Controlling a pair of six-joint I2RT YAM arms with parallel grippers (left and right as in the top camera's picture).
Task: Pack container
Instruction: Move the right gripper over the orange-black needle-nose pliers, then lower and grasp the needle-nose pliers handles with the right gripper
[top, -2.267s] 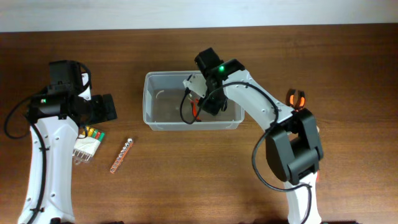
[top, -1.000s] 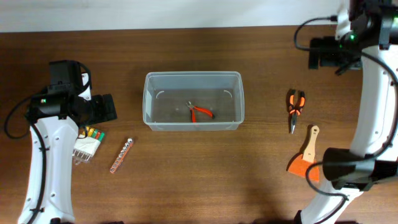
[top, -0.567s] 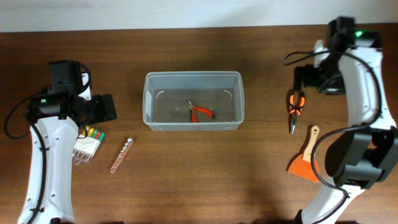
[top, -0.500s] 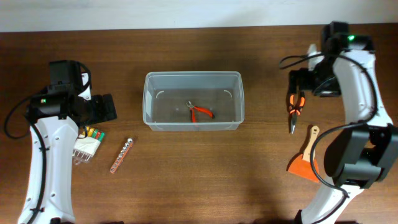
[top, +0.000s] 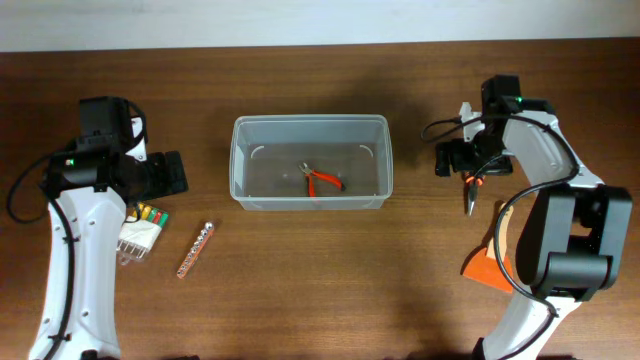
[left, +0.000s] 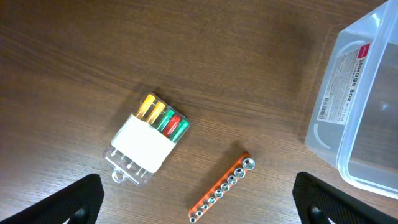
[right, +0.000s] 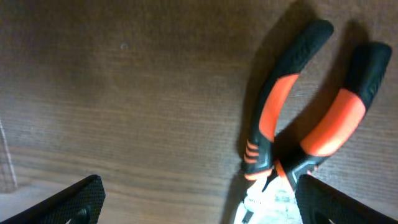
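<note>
The clear container (top: 237, 160) stands mid-table with small red cutters (top: 322, 180) lying in it. Its corner (left: 367, 106) shows at the right of the left wrist view. My right gripper (top: 460, 168) hovers open over black-and-orange pliers (top: 471, 192) on the wood at the right. In the right wrist view the pliers (right: 280, 118) lie between the spread fingers, close to the right one, untouched; the gripper (right: 199, 202) holds nothing. My left gripper (top: 168, 172) is open above a marker pack (left: 149, 138) and an orange socket rail (left: 222, 188), empty (left: 199, 202).
An orange scraper with a wooden handle (top: 492, 250) lies near the right arm's base, just below the pliers. The marker pack (top: 142, 232) and socket rail (top: 195, 250) lie left of the container. The white wall runs along the table's far edge.
The right arm left the container, where the red cutters now lie, swung out to the far right corner, then came down over the pliers. The left arm has not moved.
</note>
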